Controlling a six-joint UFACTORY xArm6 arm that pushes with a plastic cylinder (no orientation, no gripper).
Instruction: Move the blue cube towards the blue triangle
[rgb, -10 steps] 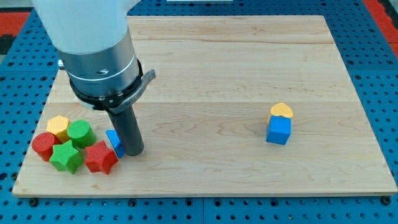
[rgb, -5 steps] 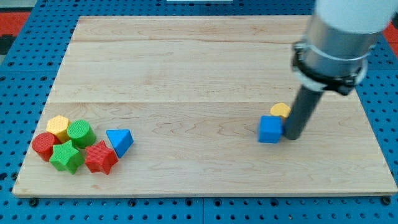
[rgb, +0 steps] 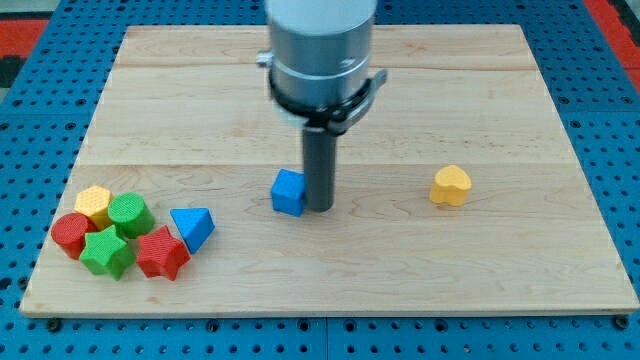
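Against the blue cube (rgb: 288, 192)'s right face, my tip (rgb: 319, 207); blue triangle (rgb: 191, 227) well leftward; no claw visible.

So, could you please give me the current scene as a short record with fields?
tip: my tip touching the blue cube's right side
blue cube: mid-board, tilted
blue triangle: to the view's left of the cube, apart from it
yellow block: alone at the view's right
cluster: yellow hexagon, green cylinder, red cylinder, green star, red star, bottom left
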